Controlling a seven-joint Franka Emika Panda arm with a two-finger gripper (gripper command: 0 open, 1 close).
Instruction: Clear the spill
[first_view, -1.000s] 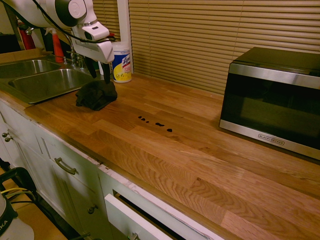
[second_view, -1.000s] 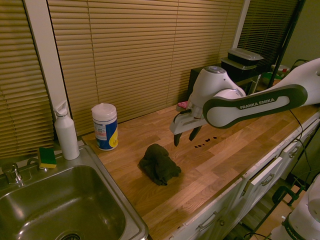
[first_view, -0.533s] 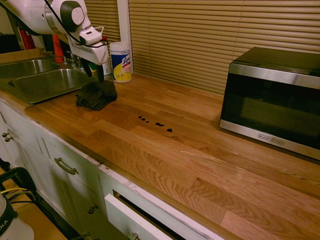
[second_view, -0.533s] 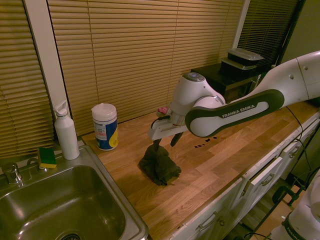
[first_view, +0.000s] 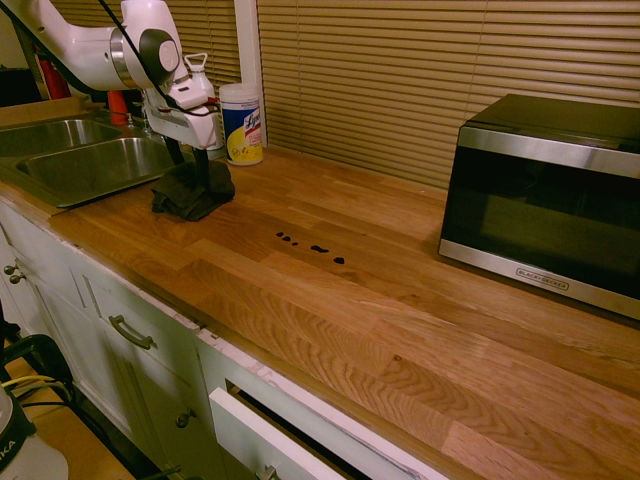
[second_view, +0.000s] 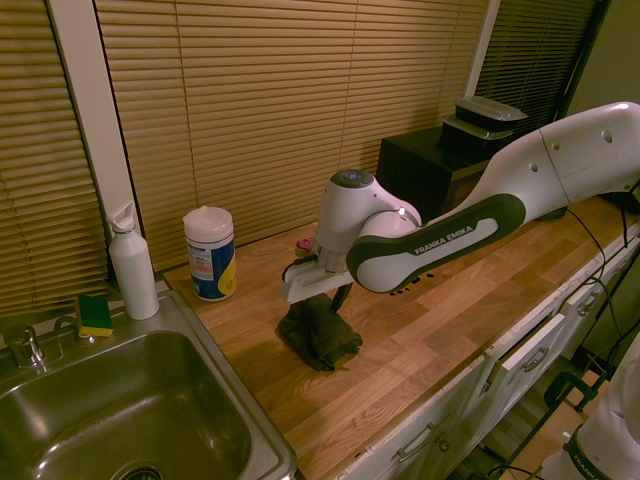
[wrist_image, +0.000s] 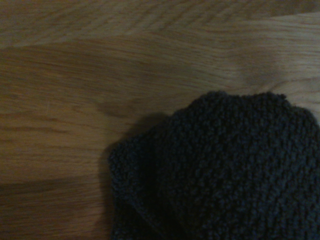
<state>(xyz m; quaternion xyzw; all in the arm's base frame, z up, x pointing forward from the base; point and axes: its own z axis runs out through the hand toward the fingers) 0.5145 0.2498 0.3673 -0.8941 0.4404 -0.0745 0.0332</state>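
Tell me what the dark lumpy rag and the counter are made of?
The rag looks like knitted or woven fabric, matte: the wrist view shows a bumpy, nubbly weave. The counter looks like wood planks with a smooth, slightly shiny finish: grain lines and joined strips show.

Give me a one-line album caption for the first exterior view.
White robot arm's gripper lowered onto a dark cloth by the sink, with the spill untouched farther along the wooden counter.

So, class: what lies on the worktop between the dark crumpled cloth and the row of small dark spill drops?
Nothing: bare wooden worktop separates the dark crumpled cloth from the spill drops, clearest in the first exterior view.
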